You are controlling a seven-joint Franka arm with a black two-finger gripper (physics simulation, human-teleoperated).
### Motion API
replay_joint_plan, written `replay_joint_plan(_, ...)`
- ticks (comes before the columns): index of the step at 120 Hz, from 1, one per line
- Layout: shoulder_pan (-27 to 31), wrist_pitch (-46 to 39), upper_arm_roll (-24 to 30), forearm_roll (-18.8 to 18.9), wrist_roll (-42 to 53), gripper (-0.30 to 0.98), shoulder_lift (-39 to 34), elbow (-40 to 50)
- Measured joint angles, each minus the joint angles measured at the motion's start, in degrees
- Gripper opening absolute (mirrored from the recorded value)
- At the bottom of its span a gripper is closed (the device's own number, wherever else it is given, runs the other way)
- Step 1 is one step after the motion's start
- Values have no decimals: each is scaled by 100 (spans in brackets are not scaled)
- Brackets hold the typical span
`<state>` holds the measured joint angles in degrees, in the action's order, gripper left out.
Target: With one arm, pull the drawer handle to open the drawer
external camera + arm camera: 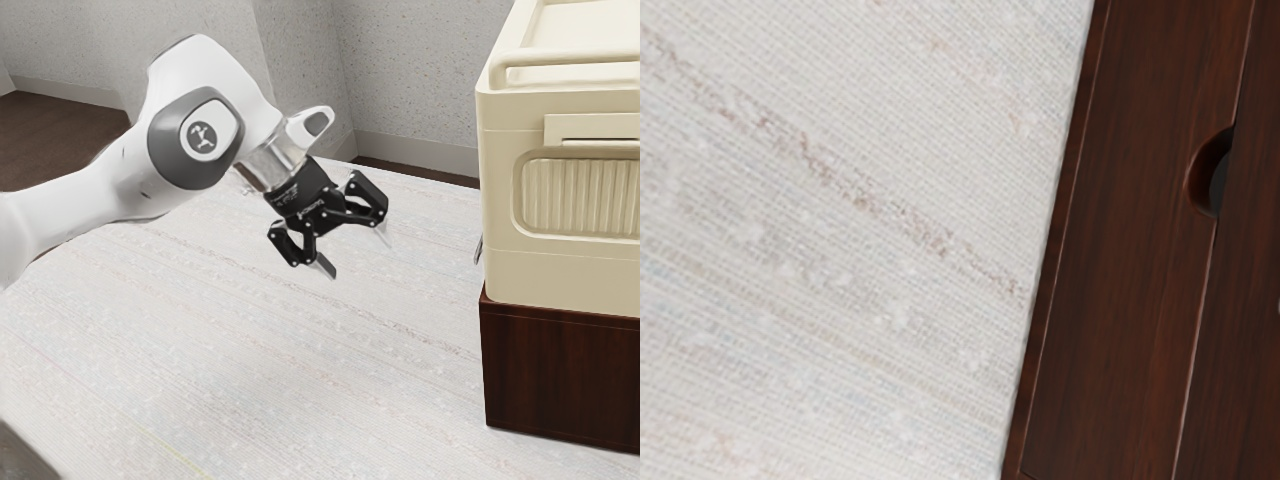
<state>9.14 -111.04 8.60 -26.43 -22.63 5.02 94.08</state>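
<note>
1. Open wide at the end effector (356, 252), gripping only air.
2. Toward the exterior view's right: cream cabinet (505, 270) atop dark wooden base (560, 370).
3. On the cabinet's arm-facing side, well apart from the end effector: slim metal handle (479, 250).

Beyond me I see speckled pale gray walls (405, 70) meeting at corners, with a plain baseboard (415, 152) along their foot. Dark brown floor (50, 135) borders the pale, faintly streaked woven rug (200, 350) under soft light.
</note>
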Motion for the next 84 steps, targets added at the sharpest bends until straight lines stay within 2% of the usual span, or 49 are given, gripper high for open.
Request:
replay_joint_plan(24, -378, -142, -9, -92, -112, 69, 417, -420)
replay_joint_plan(50, -512, -298, -25, -200, -197, 69, 710, -630)
replay_joint_plan(84, -498, -1168, -69, -407, -179, 69, 1224, -850)
